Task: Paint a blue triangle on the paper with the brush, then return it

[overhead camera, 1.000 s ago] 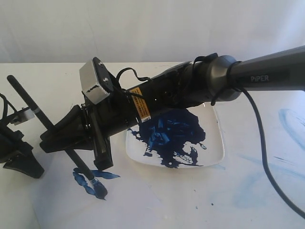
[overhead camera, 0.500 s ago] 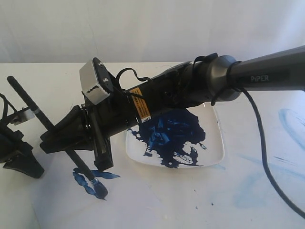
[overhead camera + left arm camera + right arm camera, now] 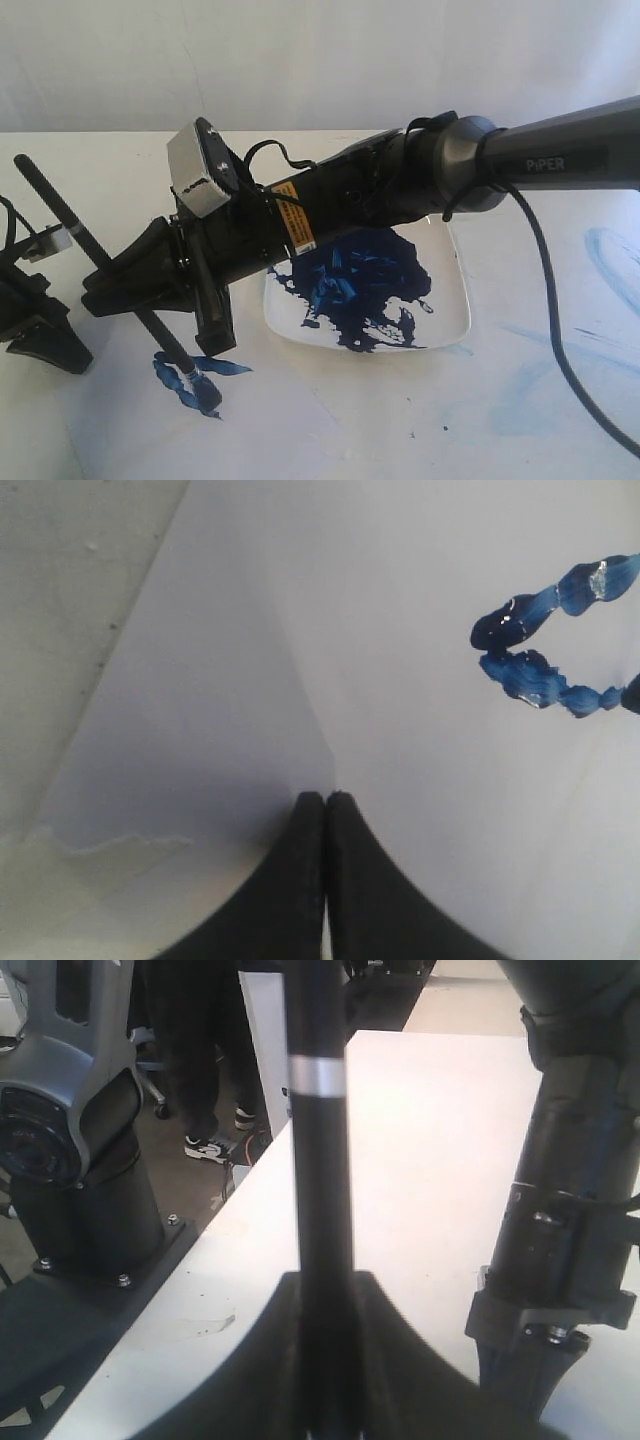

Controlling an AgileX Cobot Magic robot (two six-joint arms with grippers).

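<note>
Entry: the brush [image 3: 90,250] on the paper [image 3: 330,420].
We list the right gripper [image 3: 150,315] clenched on its handle, bristles on the blue triangle [image 3: 180,390] (two strokes showing); left gripper [image 3: 325,810] closed, empty.

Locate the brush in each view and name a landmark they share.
Exterior: the brush slants from upper left through the right gripper to its tip at the blue triangle.
Left wrist: not clearly in it; only the blue triangle on the paper.
Right wrist: its black handle runs through the picture's centre.
Shared landmark: the blue triangle, in the exterior and left wrist views only.
</note>
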